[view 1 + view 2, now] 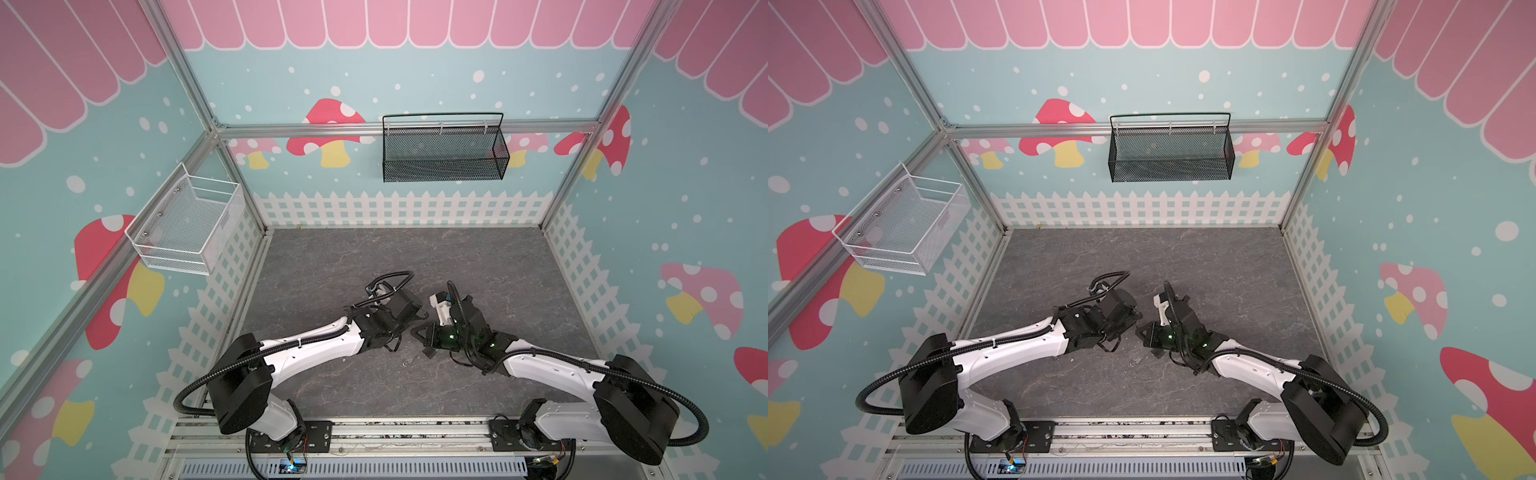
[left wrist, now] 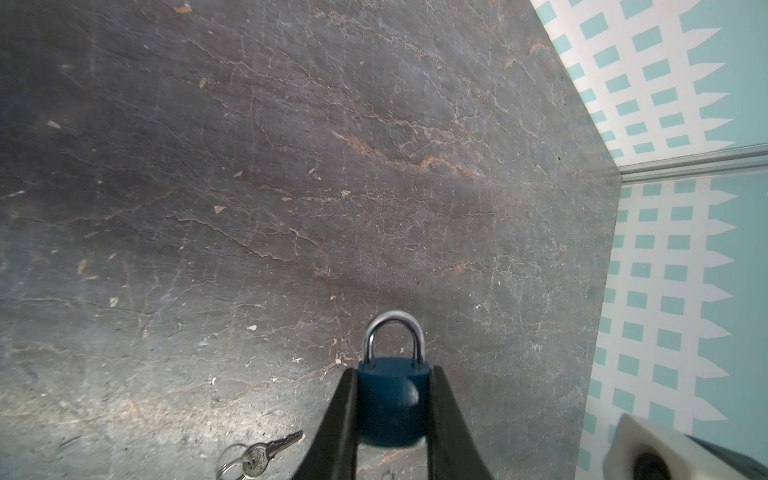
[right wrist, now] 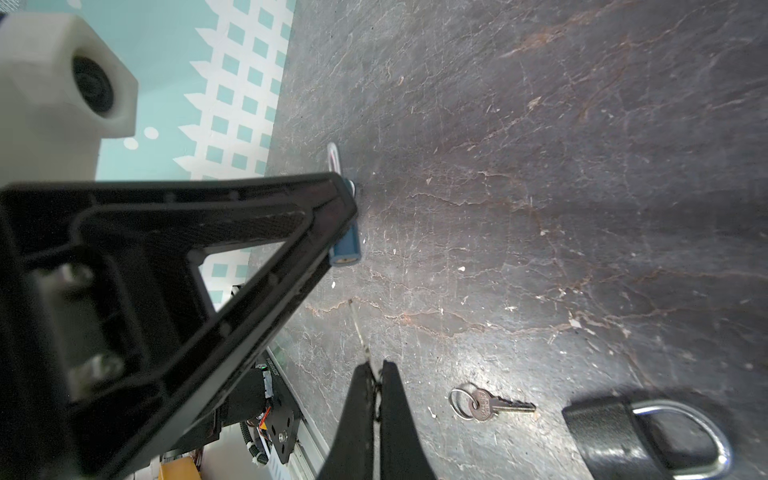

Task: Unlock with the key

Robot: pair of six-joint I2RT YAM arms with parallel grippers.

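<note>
Aligning for insertion: left tool [image 2: 392, 370] clamps the blue padlock [image 2: 392, 399] over the table [image 2: 291, 166], at nine o'clock of the right tool [image 3: 376, 365], which pinches the key [image 3: 360, 332]; next, its tip probably needs steering squarely into the keyhole [image 3: 345, 261]

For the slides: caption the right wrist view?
Right fingers pinch a key, aimed at the blue padlock in the left fingers; spare key and black padlock lie nearby.

White arms [image 1: 316, 353] with black joints [image 1: 243, 384] and ribbed black cables [image 1: 395, 274].
</note>
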